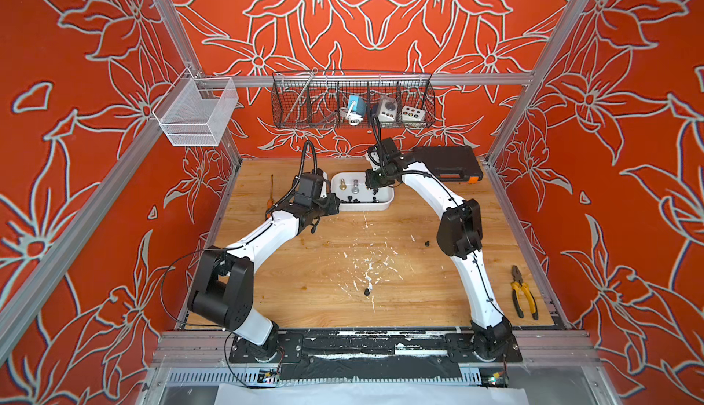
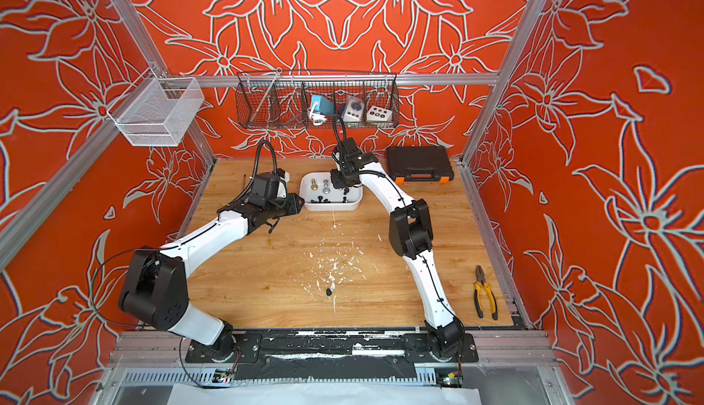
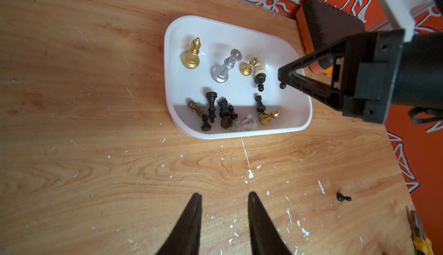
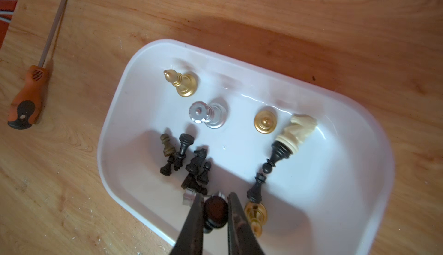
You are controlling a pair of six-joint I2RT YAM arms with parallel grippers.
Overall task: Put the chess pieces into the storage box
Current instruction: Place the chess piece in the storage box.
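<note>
The white storage box (image 4: 115,112) sits at the back middle of the table and shows in both top views (image 1: 384,205). Several chess pieces lie or stand in it: gold (image 4: 183,83), silver (image 4: 208,113), cream (image 4: 299,129) and small black ones (image 4: 196,165). My right gripper (image 4: 214,195) hangs over the box's near side, shut on a black chess piece (image 4: 215,211). My left gripper (image 3: 224,195) is open over bare wood left of the box, nothing between its fingers. Two black pieces lie loose on the table (image 1: 367,291) (image 1: 427,243).
An orange-handled screwdriver (image 4: 28,97) lies left of the box. A black case (image 1: 447,163) stands at the back right, behind the right arm. Yellow-handled pliers (image 1: 524,296) lie near the right edge. A dark wire basket (image 1: 352,100) and a white mesh basket (image 1: 196,111) hang above.
</note>
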